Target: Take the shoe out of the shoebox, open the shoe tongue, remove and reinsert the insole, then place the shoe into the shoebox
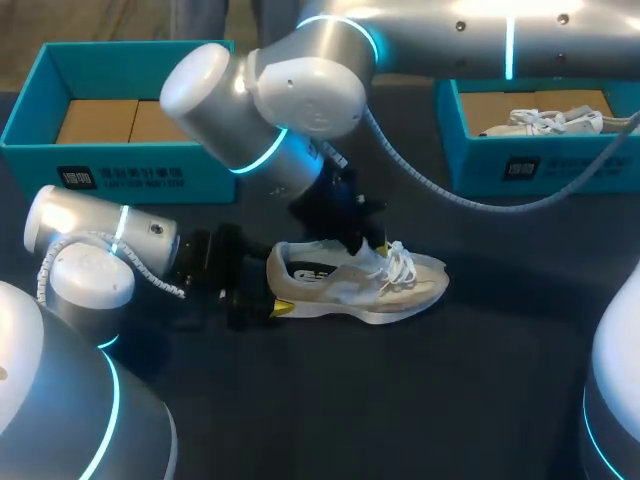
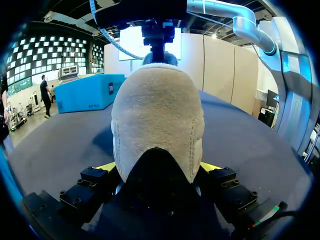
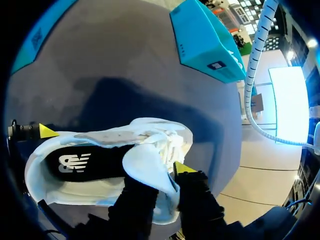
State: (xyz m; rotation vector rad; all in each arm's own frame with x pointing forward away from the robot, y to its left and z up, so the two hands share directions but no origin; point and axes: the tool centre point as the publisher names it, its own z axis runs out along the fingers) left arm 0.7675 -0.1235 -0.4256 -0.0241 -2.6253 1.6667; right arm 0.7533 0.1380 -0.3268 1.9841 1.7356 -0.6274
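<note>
Left gripper [image 2: 158, 169] clamps shoe [image 1: 360, 283] heel at mid-frame; right gripper [image 3: 161, 174] pinches tongue [image 3: 145, 164]; hard pull could slip heel from clamp.

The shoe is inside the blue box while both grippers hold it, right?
Not quite. The head view shows the shoe lying on the table, outside the empty box. Both grippers do hold it: the left gripper at the heel, the right gripper at the tongue.
</note>
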